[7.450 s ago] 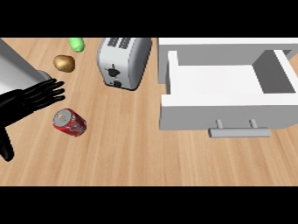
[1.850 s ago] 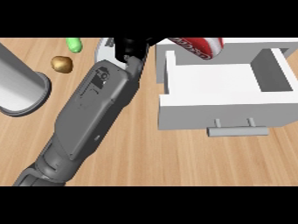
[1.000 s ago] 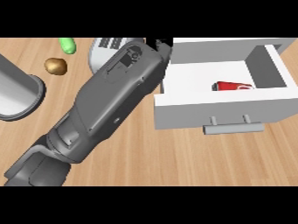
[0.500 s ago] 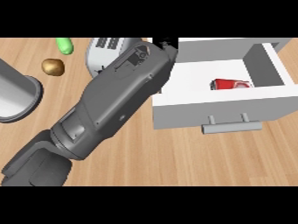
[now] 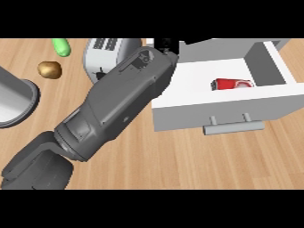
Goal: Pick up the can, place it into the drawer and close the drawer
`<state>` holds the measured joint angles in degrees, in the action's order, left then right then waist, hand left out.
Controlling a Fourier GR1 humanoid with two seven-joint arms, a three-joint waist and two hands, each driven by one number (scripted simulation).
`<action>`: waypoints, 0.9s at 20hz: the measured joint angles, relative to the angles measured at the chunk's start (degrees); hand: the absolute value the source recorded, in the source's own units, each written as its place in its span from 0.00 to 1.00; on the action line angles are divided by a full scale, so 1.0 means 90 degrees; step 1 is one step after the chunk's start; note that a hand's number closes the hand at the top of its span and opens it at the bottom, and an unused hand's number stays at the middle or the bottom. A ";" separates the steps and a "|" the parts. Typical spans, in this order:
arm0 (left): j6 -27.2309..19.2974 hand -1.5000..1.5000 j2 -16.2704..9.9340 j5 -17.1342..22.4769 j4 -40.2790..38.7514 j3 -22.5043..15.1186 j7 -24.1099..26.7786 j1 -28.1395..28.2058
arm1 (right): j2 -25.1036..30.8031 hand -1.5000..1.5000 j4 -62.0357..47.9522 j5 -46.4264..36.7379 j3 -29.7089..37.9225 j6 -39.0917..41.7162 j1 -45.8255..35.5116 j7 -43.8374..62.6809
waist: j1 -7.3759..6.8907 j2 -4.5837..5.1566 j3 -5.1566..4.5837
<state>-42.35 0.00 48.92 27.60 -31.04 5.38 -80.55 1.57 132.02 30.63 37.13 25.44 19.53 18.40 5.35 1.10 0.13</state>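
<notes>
So the can (image 5: 232,83) is already in the drawer (image 5: 207,76), lying on its side toward the right wall of the tray. That's 2 of the 3 steps done as far as I can judge, and what's left is pushing the drawer shut, since it's pulled well out over the counter (image 5: 200,156).

The left forearm (image 5: 118,104) comes up diagonally from the lower left and ends at the drawer's back left corner. Only a sliver of the black left hand (image 5: 165,43) peeks out there, so I can't tell what its fingers are doing, though nothing shows in it. The right hand isn't visible, and a grey cylinder stands on the counter at the left edge.

Materials: red glossy can, plain white boxy drawer with a grey bar handle (image 5: 233,127), wood-grain counter. Near the far edge sit a metal toaster (image 5: 104,55), a brownish round thing (image 5: 49,69) and a green one (image 5: 61,46).
</notes>
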 measured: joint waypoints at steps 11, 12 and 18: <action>-0.0300 0.00 -0.0001 0.0553 -0.0129 -0.0393 0.0437 0.0172 | 0.0020 0.00 -0.0015 -0.0066 -0.0005 -0.0084 -0.0126 0.0070 | 0.0007 0.0008 -0.0002; -0.0299 0.00 0.0001 0.0599 -0.0148 -0.0407 0.0430 0.0118 | 0.0026 0.00 -0.0045 -0.0069 0.0007 -0.0066 -0.0131 0.0052 | -0.0002 0.0006 -0.0002; -0.0235 0.00 0.0000 0.0827 -0.0187 -0.0358 0.0705 0.0067 | 0.0321 0.00 0.0163 -0.0551 0.0277 0.0208 -0.0291 -0.0477 | -0.0020 0.0006 -0.0003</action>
<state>-44.46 -0.01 56.36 25.91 -34.27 11.73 -79.95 4.46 133.49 25.67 39.62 27.31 16.90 14.11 5.17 1.15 0.10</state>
